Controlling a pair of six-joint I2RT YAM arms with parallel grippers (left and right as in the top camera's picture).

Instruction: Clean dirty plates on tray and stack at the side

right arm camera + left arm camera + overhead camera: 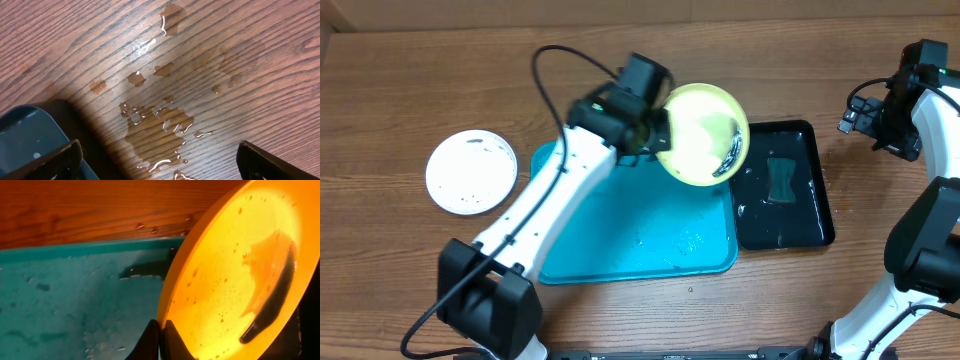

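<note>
Left fingers pinch the yellow-green plate by its wet rim, with the tilted disc jutting beyond them above the tray. Right fingers are spread and empty over the puddled tabletop. I judge slip the main risk: the thin edge grip could let the plate drop.

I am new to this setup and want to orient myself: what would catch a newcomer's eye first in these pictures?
First, the yellow-green plate, wet and smeared, which the left hand holds tilted by its rim above the corner of the turquoise tray beside the black tray. Next, the white plate with dark specks, flat on the table left of that tray. The right wrist view shows a water puddle on the wood.
</note>
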